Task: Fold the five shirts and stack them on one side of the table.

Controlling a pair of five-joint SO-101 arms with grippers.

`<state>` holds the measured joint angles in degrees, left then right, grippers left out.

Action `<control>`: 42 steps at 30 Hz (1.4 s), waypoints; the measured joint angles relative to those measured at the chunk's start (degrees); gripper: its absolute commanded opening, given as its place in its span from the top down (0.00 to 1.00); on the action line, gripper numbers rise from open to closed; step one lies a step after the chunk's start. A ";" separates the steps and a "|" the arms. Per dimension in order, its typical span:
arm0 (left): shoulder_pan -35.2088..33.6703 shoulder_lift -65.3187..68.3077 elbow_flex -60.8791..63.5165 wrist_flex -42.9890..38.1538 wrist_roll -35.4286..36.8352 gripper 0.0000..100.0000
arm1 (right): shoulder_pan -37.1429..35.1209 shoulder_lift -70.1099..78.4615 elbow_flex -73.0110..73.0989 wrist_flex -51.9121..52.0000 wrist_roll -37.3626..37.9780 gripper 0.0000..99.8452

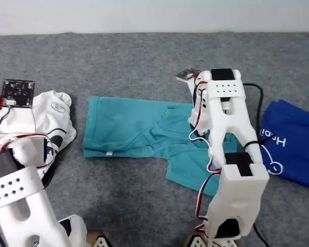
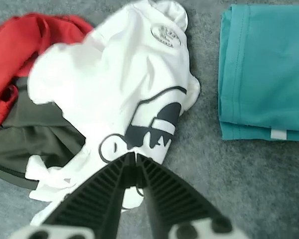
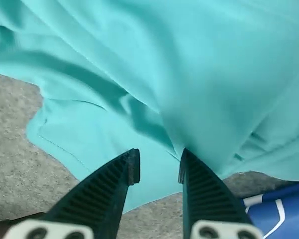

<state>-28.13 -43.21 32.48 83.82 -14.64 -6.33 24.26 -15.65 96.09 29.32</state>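
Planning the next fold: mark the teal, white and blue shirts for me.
teal shirt (image 1: 129,126), high view, middle of its flattened body.
white shirt (image 2: 119,74), left wrist view, plain chest area.
blue shirt (image 1: 298,154), high view, middle of the fabric.

Soft, even light covers the grey table (image 1: 144,62), probably from overhead, since shadows are short and faint. In the high view the surface darkens slightly toward six o'clock. The white shirt (image 2: 124,84) glares almost blank in the left wrist view; the teal shirt (image 3: 189,64) carries gentle fold shading.
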 measured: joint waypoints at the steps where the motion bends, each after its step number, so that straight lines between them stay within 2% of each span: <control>1: 0.00 0.00 0.18 0.00 0.00 0.99 | -0.18 0.00 -0.79 0.09 0.00 0.85; 23: 0.00 0.00 0.26 0.00 0.00 0.99 | -0.09 9.23 -5.01 -3.34 4.75 0.86; 25: 0.00 0.00 0.26 0.00 0.00 0.99 | 0.53 11.25 -5.01 -3.69 5.27 0.89; 29: 0.00 0.00 0.26 0.00 0.00 0.99 | 2.55 13.54 -5.01 -3.78 9.58 0.99; 42: 0.00 0.00 0.26 0.00 0.00 0.99 | 6.07 11.69 -5.01 -3.25 18.64 0.99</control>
<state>-28.13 -43.21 32.75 83.82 -14.64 -0.26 35.96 -20.66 92.84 47.96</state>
